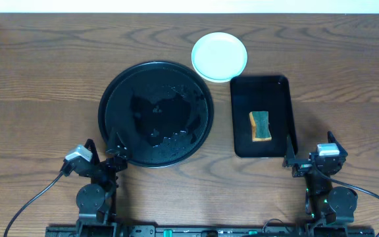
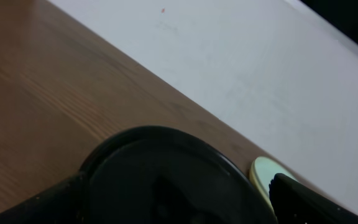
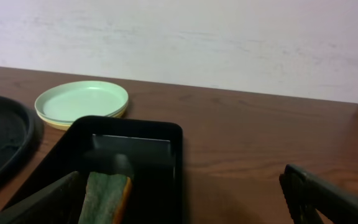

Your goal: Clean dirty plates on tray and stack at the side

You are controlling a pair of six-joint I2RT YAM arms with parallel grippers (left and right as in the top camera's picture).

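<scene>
Near edge: left gripper (image 2: 176, 193) and right gripper (image 3: 179, 177) are raised, fingers apart and holding nothing; I judge this a rest pose.

Mid-table: large round glossy black tray (image 1: 155, 113) carries no plates, and its surface looks wet. To its right, a small black rectangular tray (image 1: 262, 92) holds a yellow-green sponge (image 1: 260, 126).

Far: small pale plates (image 1: 220, 56), mint over yellow, are stacked just beside the round tray's far-right rim. The task looks finished.

Open brown wooden table (image 1: 38, 79) lies left and far right.

Bare tabletop (image 1: 38, 79) left of tray (image 1: 130, 82); plates (image 1: 220, 56) and rectangular tray (image 1: 268, 92) crowd its right.
</scene>
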